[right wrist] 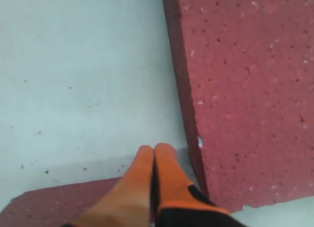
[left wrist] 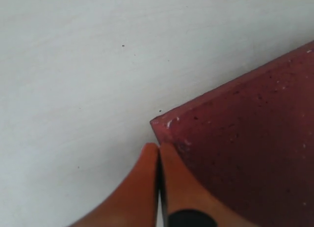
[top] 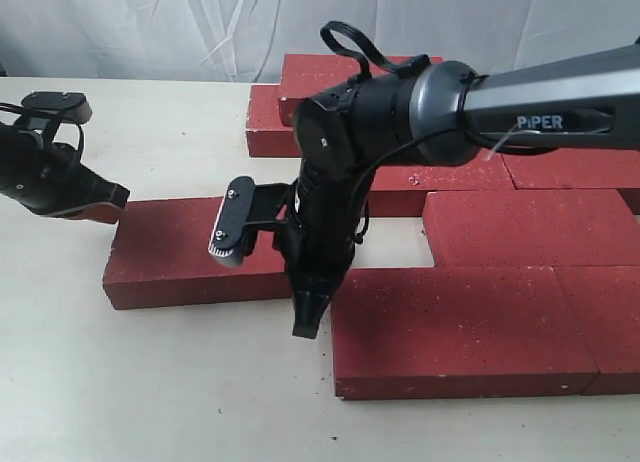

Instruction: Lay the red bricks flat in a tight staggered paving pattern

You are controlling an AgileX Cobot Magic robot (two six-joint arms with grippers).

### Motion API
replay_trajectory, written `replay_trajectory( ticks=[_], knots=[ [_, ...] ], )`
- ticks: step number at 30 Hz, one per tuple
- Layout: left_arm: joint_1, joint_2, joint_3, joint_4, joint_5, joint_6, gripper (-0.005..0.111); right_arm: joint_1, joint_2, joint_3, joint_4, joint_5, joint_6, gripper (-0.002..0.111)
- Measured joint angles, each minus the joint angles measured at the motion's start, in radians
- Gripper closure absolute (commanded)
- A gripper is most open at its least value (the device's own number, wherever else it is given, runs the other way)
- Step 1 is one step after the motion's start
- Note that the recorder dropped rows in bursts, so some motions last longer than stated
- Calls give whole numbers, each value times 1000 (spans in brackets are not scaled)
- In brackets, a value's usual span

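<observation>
Several red bricks [top: 530, 227] lie flat in staggered rows on the right of the table. One loose red brick [top: 190, 252] lies apart at the left, with a gap to the front-row brick [top: 450, 332]. My left gripper [top: 116, 198] is shut and empty, its tips [left wrist: 158, 147] at that brick's left corner [left wrist: 235, 143]. My right gripper [top: 306, 327] points down into the gap, shut and empty. Its orange fingertips [right wrist: 154, 149] sit beside the front-row brick's side [right wrist: 245, 89], with the loose brick's end [right wrist: 49, 207] just behind them.
The pale table [top: 150, 382] shows bare surface at the front left and far left. A white cloth backdrop [top: 150, 22] hangs behind. The right arm [top: 540, 107] reaches over the laid bricks from the right.
</observation>
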Motion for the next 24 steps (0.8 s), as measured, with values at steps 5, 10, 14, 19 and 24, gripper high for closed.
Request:
replay_trajectory(
  ticks=[5, 10, 14, 19, 24],
  knots=[
    [0, 0, -9, -5, -22, 11, 107, -2, -93, 0, 65, 5, 13, 109],
    [0, 0, -12, -11, -33, 13, 107, -91, -153, 31, 34, -84, 134, 109],
    [0, 0, -12, -18, -32, 13, 107, -192, -140, 58, 26, -207, 284, 109],
    [0, 2, -12, -18, -15, 11, 107, -229, -101, 63, 0, -236, 327, 109],
    [0, 28, -12, -15, -42, 6, 107, -229, -88, 65, -4, -249, 329, 109]
  ],
)
